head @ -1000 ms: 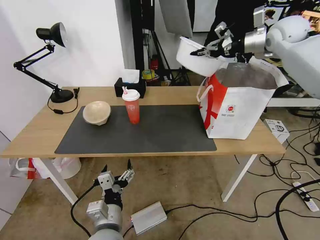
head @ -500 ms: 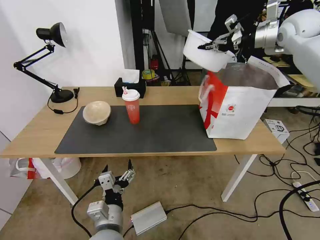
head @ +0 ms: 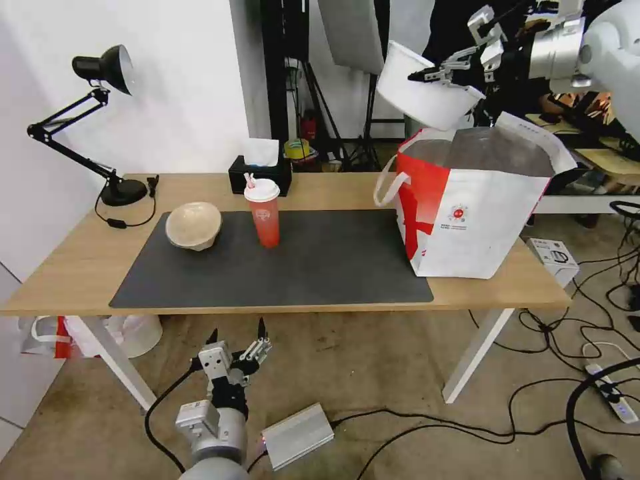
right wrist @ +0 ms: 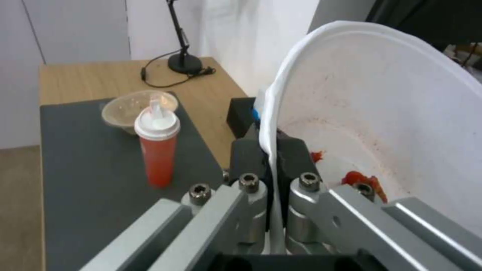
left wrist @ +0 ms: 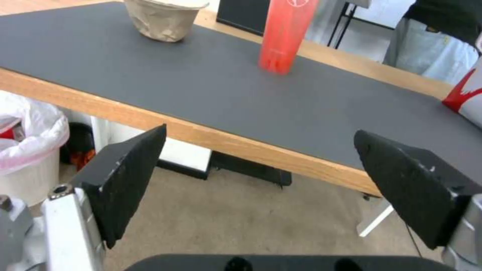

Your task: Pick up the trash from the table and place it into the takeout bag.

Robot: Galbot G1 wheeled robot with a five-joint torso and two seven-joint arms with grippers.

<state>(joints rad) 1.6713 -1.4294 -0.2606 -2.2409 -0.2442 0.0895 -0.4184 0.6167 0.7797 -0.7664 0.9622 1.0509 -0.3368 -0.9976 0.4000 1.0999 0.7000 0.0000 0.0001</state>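
My right gripper (head: 427,75) is shut on the rim of the large white plastic bowl (head: 427,97), holding it tilted in the air above the left edge of the takeout bag (head: 467,213). In the right wrist view the bowl (right wrist: 391,113) shows red food smears inside, with its rim pinched in my right gripper (right wrist: 269,154). The bag stands open on the table's (head: 333,190) right end. The beige paper-pulp bowl (head: 193,225) and the red drink cup (head: 263,212) stand on the dark grey mat (head: 320,267). My left gripper (head: 237,333) hangs open below the table's front edge.
A black tissue box (head: 260,173) sits at the table's back edge and a black desk lamp (head: 100,120) at the back left. Cables, a power strip (head: 610,393) and a small box (head: 553,257) lie on the floor at right. A bagged white bin (head: 133,333) stands under the table.
My right gripper has carried the white bowl up and to the right, over the bag's left edge. The bag's handle and left side shifted a little. The left arm stayed still.
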